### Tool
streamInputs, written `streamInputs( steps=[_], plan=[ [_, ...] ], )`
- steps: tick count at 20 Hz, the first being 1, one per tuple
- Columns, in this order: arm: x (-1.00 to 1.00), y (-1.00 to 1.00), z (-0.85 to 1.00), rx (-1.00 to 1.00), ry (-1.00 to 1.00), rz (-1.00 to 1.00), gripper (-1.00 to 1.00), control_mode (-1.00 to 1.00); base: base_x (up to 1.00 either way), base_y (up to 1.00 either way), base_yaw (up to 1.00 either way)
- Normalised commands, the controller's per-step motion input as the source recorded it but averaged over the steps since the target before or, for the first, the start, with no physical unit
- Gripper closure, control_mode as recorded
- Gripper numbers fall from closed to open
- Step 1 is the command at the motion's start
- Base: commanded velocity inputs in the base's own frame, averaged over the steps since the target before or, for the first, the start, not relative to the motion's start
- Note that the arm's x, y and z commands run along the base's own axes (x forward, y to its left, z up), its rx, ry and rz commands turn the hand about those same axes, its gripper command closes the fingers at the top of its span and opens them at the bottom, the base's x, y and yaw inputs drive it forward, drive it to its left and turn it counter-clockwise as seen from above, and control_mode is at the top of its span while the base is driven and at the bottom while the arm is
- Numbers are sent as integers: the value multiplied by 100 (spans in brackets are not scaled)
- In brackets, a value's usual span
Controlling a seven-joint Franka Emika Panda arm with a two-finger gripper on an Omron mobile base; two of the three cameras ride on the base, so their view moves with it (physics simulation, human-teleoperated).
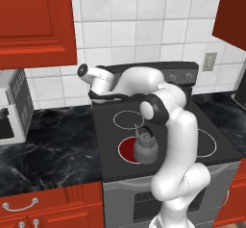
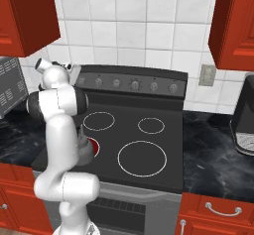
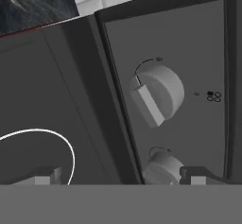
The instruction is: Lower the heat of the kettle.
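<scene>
Grey kettle (image 1: 145, 146) on the glowing red burner (image 1: 129, 150), well apart from my gripper (image 3: 120, 176), fingers (image 3: 47, 175) spread wide, holding nothing, stove knob (image 3: 156, 94) turned away from twelve o'clock.

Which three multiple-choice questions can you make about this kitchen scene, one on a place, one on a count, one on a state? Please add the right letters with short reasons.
1. Where does the kettle stand?
A. on the front left burner
B. on the back right burner
C. on the counter

2. How many burner rings does the stove have?
A. two
B. four
C. six

3. In what state is the burner under the kettle?
A. dark like the others
B. glowing red
C. covered by a pan

Answers: 1 A, the left base view shows it on the front left ring. 2 B, the right base view shows three bare rings plus the one under the kettle. 3 B, red shows beside the kettle's base.
</scene>
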Motion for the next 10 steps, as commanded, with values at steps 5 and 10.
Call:
streamInputs(
  steps=[5,10],
  plan=[
    [25,11,-5,0,-3,3,-100,-100,0,0,0],
    [22,8,-11,0,-7,3,-100,-100,0,0,0]
  ],
)
